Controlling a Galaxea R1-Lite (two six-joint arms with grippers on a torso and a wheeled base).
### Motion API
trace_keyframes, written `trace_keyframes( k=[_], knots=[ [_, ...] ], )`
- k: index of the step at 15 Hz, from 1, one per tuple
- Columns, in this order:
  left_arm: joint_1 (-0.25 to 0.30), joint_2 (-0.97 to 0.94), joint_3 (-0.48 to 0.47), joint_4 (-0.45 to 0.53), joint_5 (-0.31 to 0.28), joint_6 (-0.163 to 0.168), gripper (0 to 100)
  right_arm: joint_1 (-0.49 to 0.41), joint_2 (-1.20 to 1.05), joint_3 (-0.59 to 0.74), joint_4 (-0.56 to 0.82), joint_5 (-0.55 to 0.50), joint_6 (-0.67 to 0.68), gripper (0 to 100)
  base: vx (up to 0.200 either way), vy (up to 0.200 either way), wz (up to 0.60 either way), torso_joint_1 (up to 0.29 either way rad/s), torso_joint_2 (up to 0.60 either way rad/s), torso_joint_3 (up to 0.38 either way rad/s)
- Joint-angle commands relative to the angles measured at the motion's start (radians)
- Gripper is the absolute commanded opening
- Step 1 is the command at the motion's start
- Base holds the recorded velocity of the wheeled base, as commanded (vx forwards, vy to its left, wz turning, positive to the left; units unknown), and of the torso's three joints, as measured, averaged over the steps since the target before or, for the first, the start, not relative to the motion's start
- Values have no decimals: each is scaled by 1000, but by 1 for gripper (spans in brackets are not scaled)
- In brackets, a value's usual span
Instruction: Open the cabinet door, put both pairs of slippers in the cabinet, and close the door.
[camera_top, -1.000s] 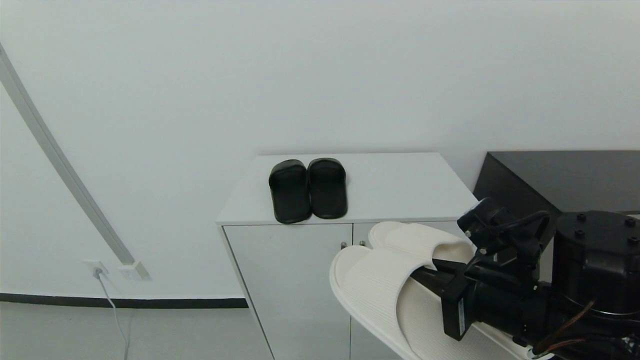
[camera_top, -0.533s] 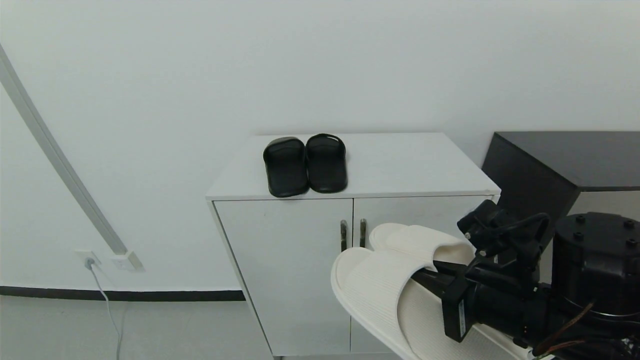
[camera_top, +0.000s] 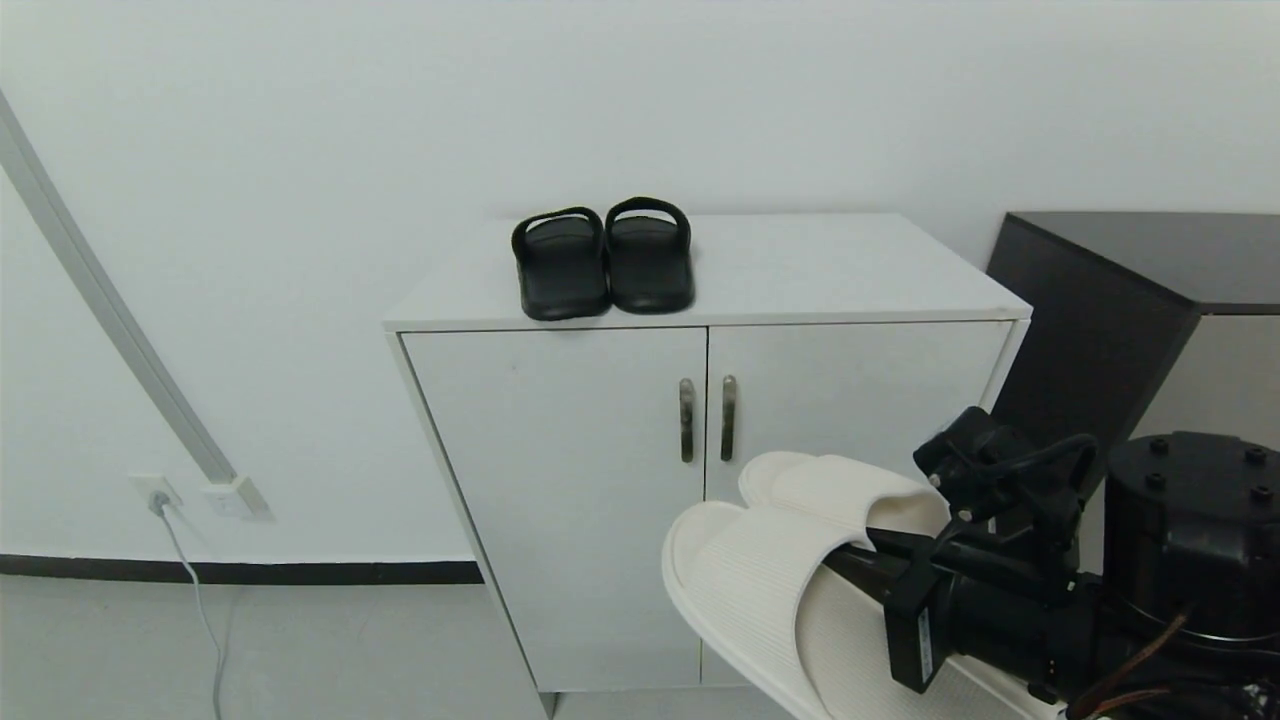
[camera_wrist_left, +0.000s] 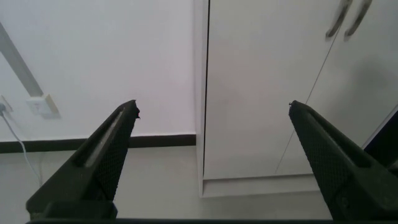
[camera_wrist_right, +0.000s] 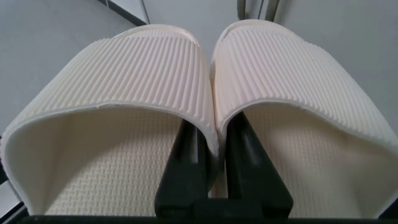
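pair of cream ribbed foam slippers (camera_top: 780, 590) carried low in front of the right door of the white flat-panelled two-door cabinet (camera_top: 560, 480), toes toward it, not touching it. pinched side by side by the right gripper (camera_wrist_right: 214, 146), one black finger slid inside each slipper, squeezing the two soft inner walls together, probably to move both as one load. fine ridges across the broad straps, pebbled stamping on the insoles, thick rounded soles. pair of black smooth rubber slide slippers (camera_top: 602, 257) parked on the cabinet's flat top near the front edge, above the left door, touching each other, not yet dealt with. both doors shut, two slim upright metal bar handles (camera_top: 687, 420) just beside the centre seam. left gripper (camera_wrist_left: 212, 107) spread wide and empty, aimed at the cabinet front, apart from it, likely kept free for pulling a handle, judged the next step, since nothing goes inside until a door swings open.
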Motion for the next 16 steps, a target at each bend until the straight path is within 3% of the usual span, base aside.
trace_keyframes(
  k=[1,9,16],
  knots=[
    [0,1,0,0,0,0,100,0,2,5,0,1,1,0,0,0,0,-159,505,325],
    [0,1,0,0,0,3,100,-14,16,18,0,20,4,0,0,0,0,-119,465,342],
    [0,1,1,0,-5,9,100,-14,22,28,-2,20,2,0,0,0,0,-27,356,324]
  ],
)
